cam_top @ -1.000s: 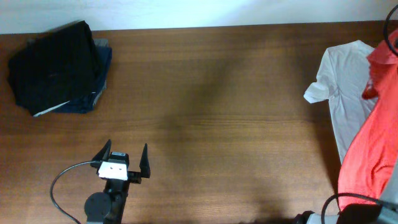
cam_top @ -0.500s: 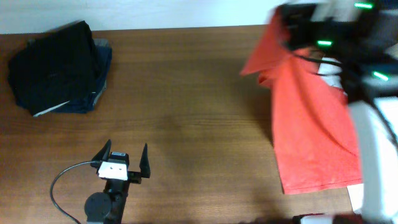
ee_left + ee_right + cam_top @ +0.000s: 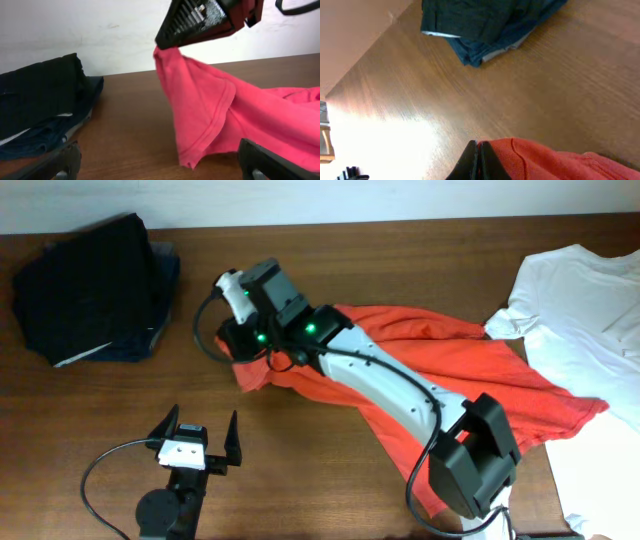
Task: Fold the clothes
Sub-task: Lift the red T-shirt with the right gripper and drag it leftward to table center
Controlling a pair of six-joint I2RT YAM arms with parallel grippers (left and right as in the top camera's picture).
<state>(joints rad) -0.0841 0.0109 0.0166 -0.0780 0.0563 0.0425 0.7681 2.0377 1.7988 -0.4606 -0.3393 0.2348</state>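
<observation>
The right hand (image 3: 479,159), pinched shut on a corner of the red T-shirt (image 3: 450,370), holds that corner well above the desk (image 3: 380,260). The rest of the shirt lies spread rightward, reaching a white shirt (image 3: 590,300). The left hand (image 3: 200,424) stands wide open and empty nearby. Dark clothes (image 3: 95,290) lie piled far left.

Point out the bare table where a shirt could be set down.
Bare table: the back strip between the dark pile and white shirt, and the front patch between the left gripper and the right arm. Crowded: the centre-right, where the red shirt sprawls, pinched by the right gripper.
</observation>
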